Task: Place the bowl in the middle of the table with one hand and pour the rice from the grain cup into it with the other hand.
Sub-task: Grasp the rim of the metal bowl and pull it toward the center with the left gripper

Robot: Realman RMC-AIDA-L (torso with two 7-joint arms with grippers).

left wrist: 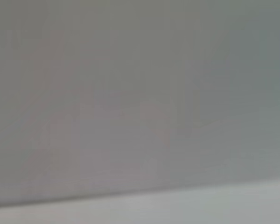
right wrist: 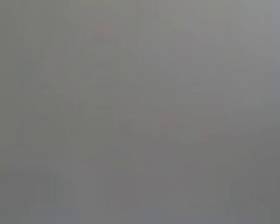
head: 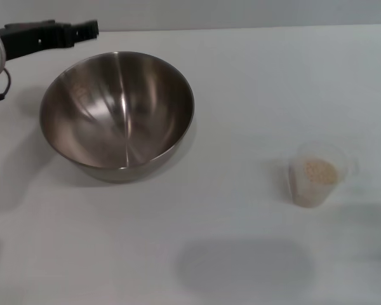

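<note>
Head view gives me almost everything I have to work with. My left hand (head: 82,28) sits at the far left edge of the worktop (head: 241,89), black, pointing toward the right, just behind the rim of the bowl (head: 117,114) and not touching it. I cannot tell whether its fingers are spread or pressed together. The bowl lies immediately in front of that hand, so the left arm is clearly the nearer one for moving it; from where it rests, left of centre, I judge it needs to travel to the right to reach the middle.

It is a wide, round steel bowl with a brushed, shiny inside and a thin rim, empty, probably slick to pinch.

Well apart from it, toward the right side, stands the grain cup (head: 317,175), upright, small, tapered, translucent plastic with a faint pour lip. Pale beige rice (head: 319,171) fills it partway. My right hand is not in view, though the cup is on its side.

Both wrist views show only blank grey, nothing usable.
</note>
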